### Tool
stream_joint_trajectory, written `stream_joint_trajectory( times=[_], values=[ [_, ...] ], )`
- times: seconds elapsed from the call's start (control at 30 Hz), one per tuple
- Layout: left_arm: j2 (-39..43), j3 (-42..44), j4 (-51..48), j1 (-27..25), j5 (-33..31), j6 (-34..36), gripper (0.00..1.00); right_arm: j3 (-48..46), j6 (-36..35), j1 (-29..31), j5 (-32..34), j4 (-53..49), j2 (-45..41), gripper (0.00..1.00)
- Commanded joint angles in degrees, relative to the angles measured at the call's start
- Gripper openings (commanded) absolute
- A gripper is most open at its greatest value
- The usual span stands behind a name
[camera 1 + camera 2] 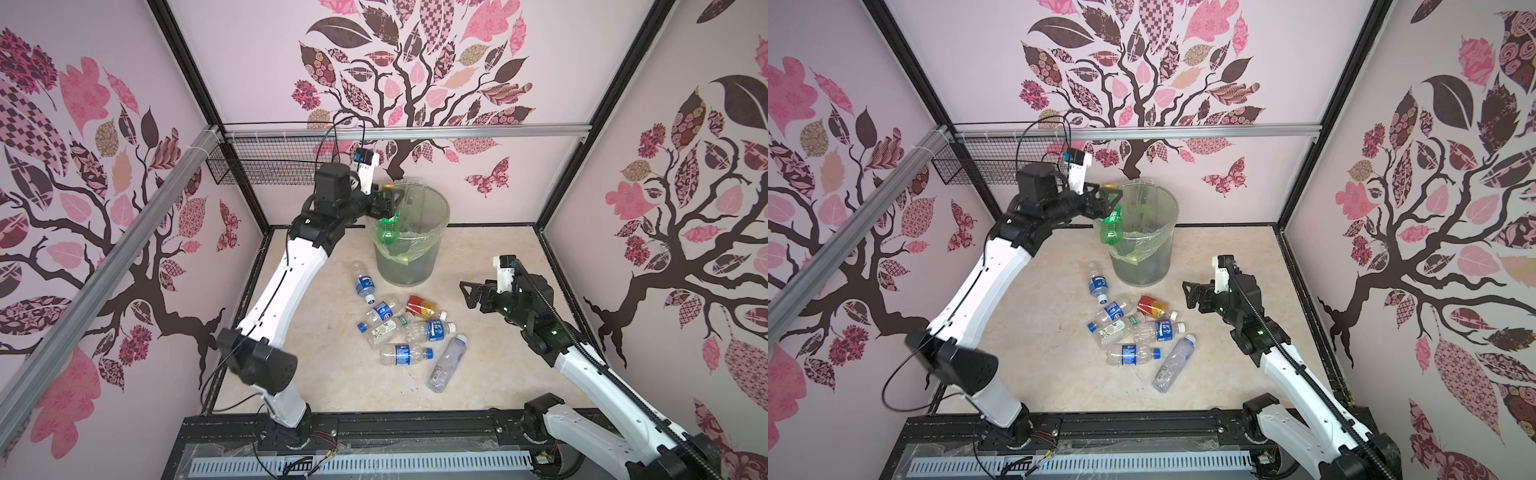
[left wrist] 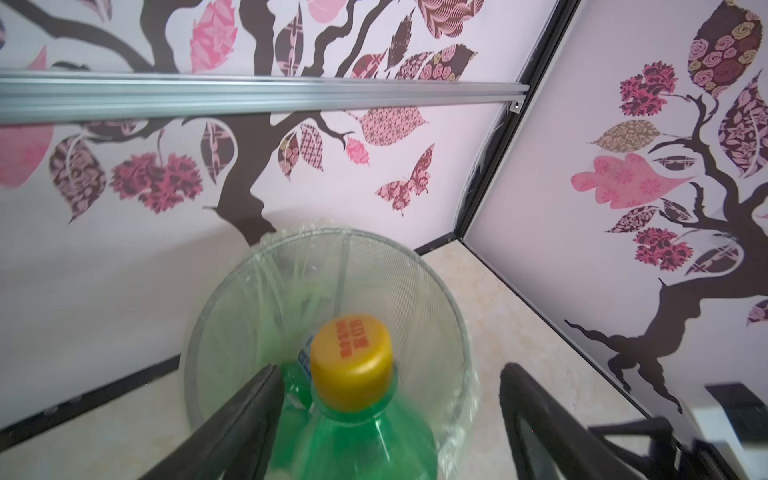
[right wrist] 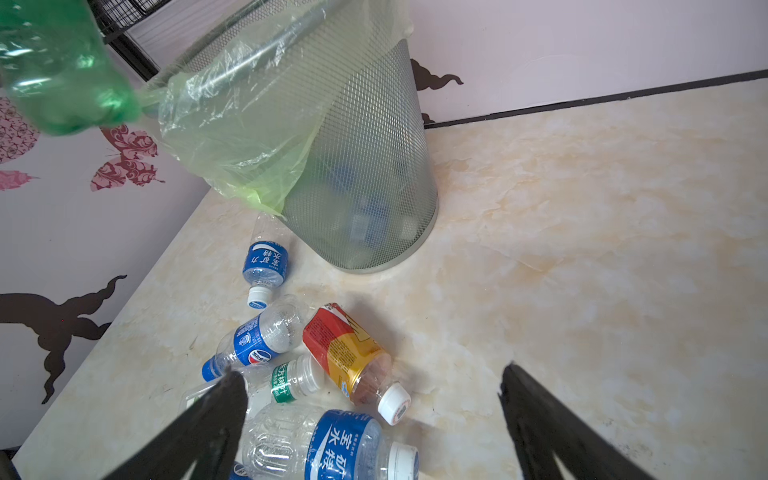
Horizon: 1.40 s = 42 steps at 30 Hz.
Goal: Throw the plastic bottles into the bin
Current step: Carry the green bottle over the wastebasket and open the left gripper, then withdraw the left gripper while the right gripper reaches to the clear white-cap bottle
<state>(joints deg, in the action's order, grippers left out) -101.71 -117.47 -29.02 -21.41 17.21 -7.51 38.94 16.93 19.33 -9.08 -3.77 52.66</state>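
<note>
1. In both top views, the left end effector (image 1: 388,201) sits over the left rim of the bin (image 1: 419,266), with the green bottle (image 1: 388,232) just below it at the rim.
2. Left wrist: jaws spread wider than the green bottle, with a gap on one side.
3. Right wrist: the right end effector (image 3: 372,374) is wide and empty above the loose bottles (image 3: 345,353) on the worktop (image 3: 582,249).

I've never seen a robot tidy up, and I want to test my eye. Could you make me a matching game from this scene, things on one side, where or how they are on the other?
Things:
1. green bottle
2. red-yellow labelled bottle
3. bin
4. black wire basket

Place or state:
A. up by the silver rail, off the table
B. lying on its side on the table
C. lined with a pale green bag
D. cap up, between the left gripper's parted jaws

Pairs: 1-D, 2-B, 3-C, 4-A
</note>
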Motion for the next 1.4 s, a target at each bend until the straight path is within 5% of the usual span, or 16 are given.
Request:
stream_joint_trajectory(
  times=[0.0, 0.2, 0.4, 0.63, 0.77, 0.83, 0.97, 1.1, 1.37],
  values=[
    [0.08, -1.96, -8.13, 0.05, -0.11, -0.35, 0.87, 1.67, 0.04, -0.09, -1.08, -4.71, 0.25, 0.97],
    [17.96, 22.51, 1.74, 0.3, -7.92, 0.39, 0.98, 0.95, -0.12, -0.11, -2.95, -5.87, 0.97, 0.97],
    [30.89, 32.99, -7.07, 0.49, -16.68, 2.58, 0.98, 1.84, 1.43, -0.11, -5.65, -6.15, 3.26, 0.97],
    [44.67, 48.13, -10.21, 0.58, -18.34, 0.46, 0.98, 2.38, 4.7, 0.09, -7.45, -9.35, 7.36, 0.94],
    [50.76, 56.11, -10.1, 0.58, -20.84, -0.9, 0.98, 2.41, 7.24, 5.38, 4.68, -15.26, 7.33, 0.9],
    [52.75, 58.52, -10.12, 0.58, -21.68, -1.22, 0.98, 2.71, 8.33, 9.71, 10.09, -18.44, 7.26, 0.92],
    [54.85, 61.09, -10.15, 0.58, -24.64, -2.42, 0.98, 1.06, 13.03, 13.8, 9.02, -19.18, 7.79, 0.93],
    [55.05, 62.21, -9.64, 0.58, -26.16, -2.26, 0.98, 0.05, 16.67, 22.91, 18.64, -21.73, 9.52, 0.95],
    [56.18, 65.03, -8.81, 0.58, -26.17, -1.64, 0.98, -2.76, 22.83, 26.93, 16.72, -20.42, 13.38, 0.93]
  ],
)
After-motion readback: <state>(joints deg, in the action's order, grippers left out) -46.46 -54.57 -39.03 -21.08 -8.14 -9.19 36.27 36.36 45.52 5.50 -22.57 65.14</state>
